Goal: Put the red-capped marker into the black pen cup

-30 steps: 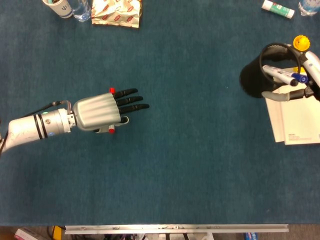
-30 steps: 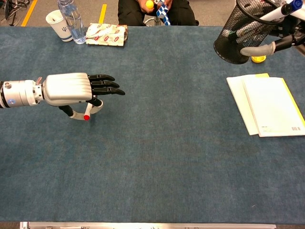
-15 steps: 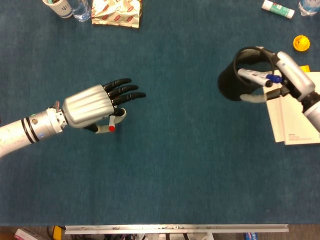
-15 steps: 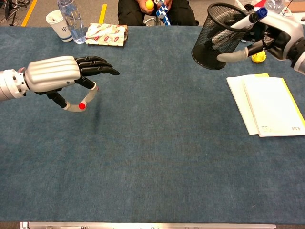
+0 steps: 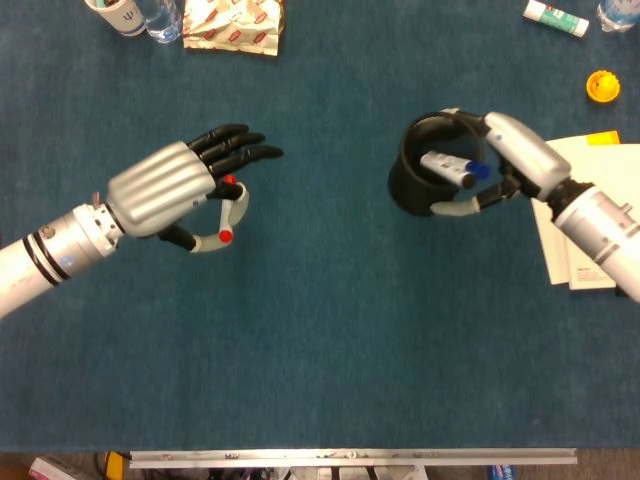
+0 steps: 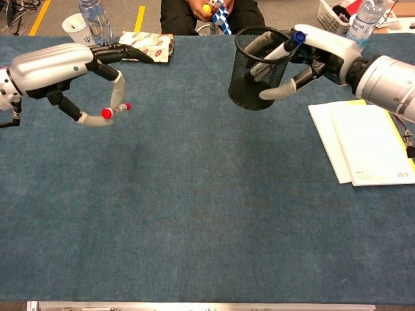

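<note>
Marker pinched, cup held over blue table

Red-capped marker [image 6: 115, 111] sits pinched in my left hand [image 6: 61, 68], its other fingers [image 5: 235, 147] stretched out. My right hand [image 6: 318, 52] grips the black pen cup [image 6: 256, 74], a blue-capped pen [image 6: 285, 45] inside. Both hang over the blue-carpeted table [image 6: 207, 214]; papers [image 6: 363, 139] lie right.

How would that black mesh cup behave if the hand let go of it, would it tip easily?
Probably yes. The cup is open wire mesh, so likely light. The blue-capped pen leans out over its rim, which may pull it sideways. The right hand holds it tilted, seemingly off the table, so it would likely topple.
</note>
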Robot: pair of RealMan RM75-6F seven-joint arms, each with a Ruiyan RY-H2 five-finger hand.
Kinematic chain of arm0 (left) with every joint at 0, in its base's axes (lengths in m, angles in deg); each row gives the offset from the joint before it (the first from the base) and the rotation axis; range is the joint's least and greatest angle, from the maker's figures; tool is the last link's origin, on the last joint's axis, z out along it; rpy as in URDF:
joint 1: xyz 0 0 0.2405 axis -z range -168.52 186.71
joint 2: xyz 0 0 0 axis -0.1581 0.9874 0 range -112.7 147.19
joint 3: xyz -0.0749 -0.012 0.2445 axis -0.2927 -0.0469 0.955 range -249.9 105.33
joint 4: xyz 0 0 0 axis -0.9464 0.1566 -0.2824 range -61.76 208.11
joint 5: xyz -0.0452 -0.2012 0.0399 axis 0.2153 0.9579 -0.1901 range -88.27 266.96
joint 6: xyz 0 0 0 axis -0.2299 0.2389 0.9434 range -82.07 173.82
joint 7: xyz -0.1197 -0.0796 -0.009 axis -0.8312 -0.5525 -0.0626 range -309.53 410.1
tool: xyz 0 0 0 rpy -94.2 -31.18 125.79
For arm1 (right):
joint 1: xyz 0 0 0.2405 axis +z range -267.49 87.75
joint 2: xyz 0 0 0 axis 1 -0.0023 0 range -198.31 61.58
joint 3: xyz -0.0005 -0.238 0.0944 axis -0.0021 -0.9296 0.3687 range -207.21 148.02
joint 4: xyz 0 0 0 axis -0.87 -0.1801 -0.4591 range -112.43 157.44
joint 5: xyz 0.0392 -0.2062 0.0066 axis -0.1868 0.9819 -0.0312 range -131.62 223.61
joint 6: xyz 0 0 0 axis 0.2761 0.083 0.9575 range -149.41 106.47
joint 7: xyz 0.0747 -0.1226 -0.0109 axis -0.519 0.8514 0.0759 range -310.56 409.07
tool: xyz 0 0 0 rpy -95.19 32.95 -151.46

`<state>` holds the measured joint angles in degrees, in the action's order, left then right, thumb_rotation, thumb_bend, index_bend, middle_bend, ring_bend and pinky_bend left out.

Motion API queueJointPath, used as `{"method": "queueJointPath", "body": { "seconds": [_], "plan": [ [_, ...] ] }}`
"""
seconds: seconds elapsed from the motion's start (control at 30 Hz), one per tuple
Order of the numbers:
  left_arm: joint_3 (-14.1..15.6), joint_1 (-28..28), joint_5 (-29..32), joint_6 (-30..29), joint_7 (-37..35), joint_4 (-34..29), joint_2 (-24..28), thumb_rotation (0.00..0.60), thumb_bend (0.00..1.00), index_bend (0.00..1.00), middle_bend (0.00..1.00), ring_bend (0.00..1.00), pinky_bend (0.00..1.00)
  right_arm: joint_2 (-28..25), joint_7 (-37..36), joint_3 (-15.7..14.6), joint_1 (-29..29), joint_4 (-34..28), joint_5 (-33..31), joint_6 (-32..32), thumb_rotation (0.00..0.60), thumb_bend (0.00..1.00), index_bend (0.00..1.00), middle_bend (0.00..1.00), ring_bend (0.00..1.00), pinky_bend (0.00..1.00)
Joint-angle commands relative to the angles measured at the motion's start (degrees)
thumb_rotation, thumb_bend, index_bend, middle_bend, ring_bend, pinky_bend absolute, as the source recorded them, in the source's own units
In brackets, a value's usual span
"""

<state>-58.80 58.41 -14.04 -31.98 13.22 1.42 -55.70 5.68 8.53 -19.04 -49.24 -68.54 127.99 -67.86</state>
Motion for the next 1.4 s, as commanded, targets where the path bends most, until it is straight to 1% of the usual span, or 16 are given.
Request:
{"method": "queueJointPath", "body": {
  "seconds": [0.03,0.27,0.4,0.77,0.97,1.17,1.4],
  "plan": [
    [-1.4,0.3,1.3,1.7,-1.5,-2.9,2.2,0.600,0.25,0.61,0.09,0.00,0.01,2.2,3.3,-0.1,1.7,0.9,-0.6,1.3,0.600,0.31,0.45,0.40,0.28,0.25],
    [-3.3,0.4,2.9,3.8,-4.7,-7.4,5.1,0.600,0.25,0.61,0.09,0.00,0.01,7.8,8.2,-0.1,4.0,3.7,-2.3,2.5,0.600,0.31,0.45,0.40,0.28,0.25],
    [-4.4,0.6,4.1,5.5,-8.2,-10.1,6.5,0.600,0.25,0.61,0.09,0.00,0.01,11.2,10.4,0.1,5.6,5.8,-3.6,3.7,0.600,0.31,0.45,0.40,0.28,0.25],
    [-7.3,1.2,6.4,9.3,-15.2,-14.6,9.5,0.600,0.25,0.61,0.09,0.00,0.01,19.4,15.1,0.9,8.6,10.8,-6.6,5.4,0.600,0.32,0.45,0.40,0.29,0.26],
    [-9.1,1.2,7.4,10.2,-18.0,-16.0,10.4,0.600,0.25,0.61,0.09,0.00,0.01,22.8,17.9,1.4,9.7,13.4,-8.2,5.6,0.600,0.32,0.45,0.40,0.29,0.26],
    [-10.2,1.4,7.6,11.6,-22.1,-18.0,11.5,0.600,0.25,0.61,0.09,0.00,0.01,25.4,19.5,2.3,10.2,15.3,-9.5,5.1,0.600,0.32,0.45,0.40,0.29,0.26],
    [-11.2,1.7,7.6,13.3,-25.2,-19.5,12.3,0.600,0.25,0.61,0.09,0.00,0.01,28.0,20.9,3.6,11.2,17.2,-10.9,5.1,0.600,0.31,0.45,0.40,0.29,0.26]
  ]
}}
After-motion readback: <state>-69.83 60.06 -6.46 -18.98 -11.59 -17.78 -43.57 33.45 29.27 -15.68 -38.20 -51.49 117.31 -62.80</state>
